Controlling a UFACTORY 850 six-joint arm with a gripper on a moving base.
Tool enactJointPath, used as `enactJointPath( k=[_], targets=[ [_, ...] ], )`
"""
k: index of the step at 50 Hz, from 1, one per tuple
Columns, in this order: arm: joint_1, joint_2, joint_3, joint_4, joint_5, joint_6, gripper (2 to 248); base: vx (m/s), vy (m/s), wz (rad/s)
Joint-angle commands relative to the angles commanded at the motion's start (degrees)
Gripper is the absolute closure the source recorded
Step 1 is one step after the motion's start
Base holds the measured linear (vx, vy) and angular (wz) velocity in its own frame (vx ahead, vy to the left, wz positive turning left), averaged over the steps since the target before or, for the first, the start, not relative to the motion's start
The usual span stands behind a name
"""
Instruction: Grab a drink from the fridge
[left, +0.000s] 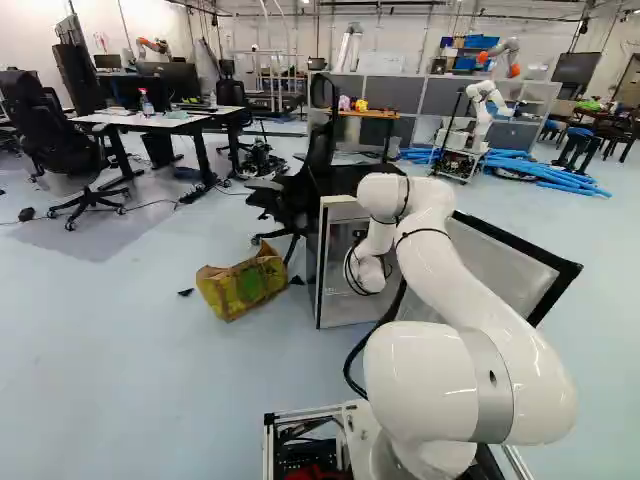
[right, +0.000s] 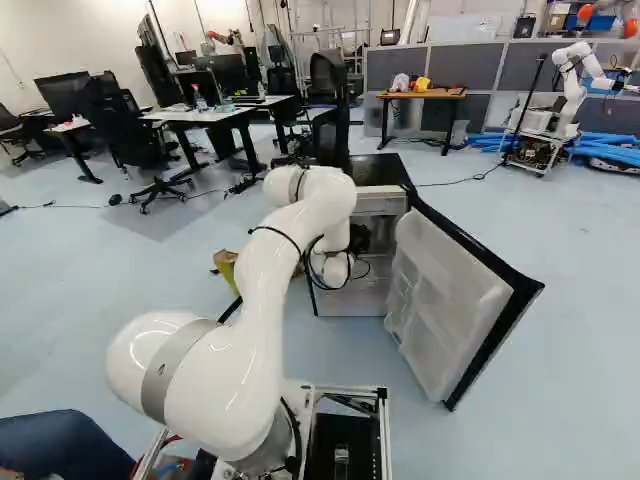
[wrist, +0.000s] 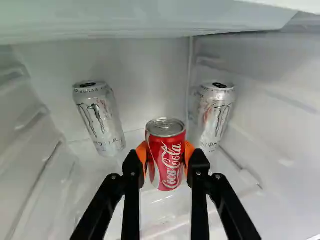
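Your gripper is clamped across the upright red can, so withdraw it toward the shelf's front edge.

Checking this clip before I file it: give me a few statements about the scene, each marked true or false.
1. The red can is between the gripper's two orange pads, both touching it. True.
2. The fridge door is closed. False: it stands wide open.
3. Two silvery-white cans stand beyond the red one, one to each side. True.
4. The gripper holds one of the silvery-white cans. False: it holds the red one.
5. A yellow-green bag is on the floor beside the fridge. True.
6. The red can is lying on its side. False: it is upright, its top facing up.
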Motion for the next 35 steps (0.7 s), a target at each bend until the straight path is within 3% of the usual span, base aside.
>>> enactJointPath(
  k=[35],
  targets=[
    [0.1, 11.5, 17.3, 0.0, 0.0, 0.0, 156, 0.000, 0.000, 0.000]
  ],
)
